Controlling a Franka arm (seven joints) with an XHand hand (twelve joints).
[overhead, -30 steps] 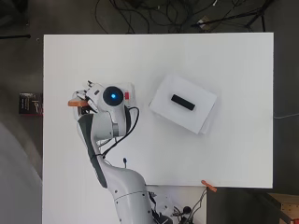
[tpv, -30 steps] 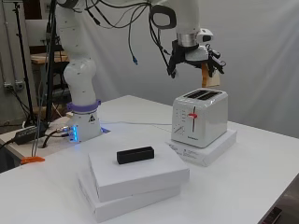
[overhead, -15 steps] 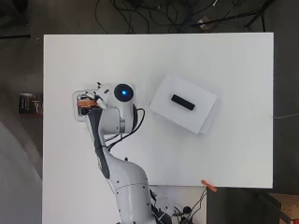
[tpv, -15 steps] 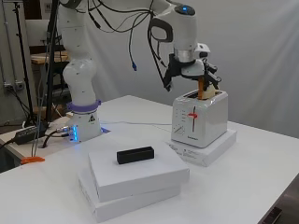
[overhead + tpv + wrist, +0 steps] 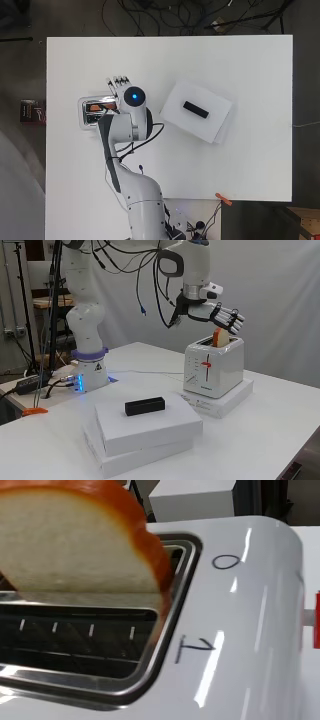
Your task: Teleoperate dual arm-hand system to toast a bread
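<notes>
Standing upright in a slot of the toaster [image 5: 214, 366], bread slice [image 5: 220, 337] with an orange-brown crust, upper part sticking out above the slot's rim, directly below the hand [image 5: 220, 316]. Seen close in the wrist view as a pale crumb face edged by the crust [image 5: 80, 545], lower edge down inside the metal-rimmed slot [image 5: 90, 645]; second slot alongside, dark wires visible within. Not touched by the hand: fingers [image 5: 231, 320] stretched out straight and spread, released, holding nothing, hovering just above the slice's top. In the overhead view, fingers [image 5: 118, 82] reaching past the toaster's far edge, palm hidden under the arm's wrist.

Under the hand, white toaster with a red lever [image 5: 206, 363] on its front face, resting on a flat white box [image 5: 225, 398]; from above, only its end [image 5: 92, 111] showing beside the arm, orange crust visible in a slot.

Well apart from the hand, toward the near side of the side view, stack of two white boxes [image 5: 145, 432] with a small black block [image 5: 145, 405] lying on top; in the overhead view same stack [image 5: 197, 112] off to the side of the hand, block [image 5: 195, 109] lying at a slant. All on the white table [image 5: 240, 65]. Behind the hand, at the table's edge, arm's base with a purple ring [image 5: 90, 354].
</notes>
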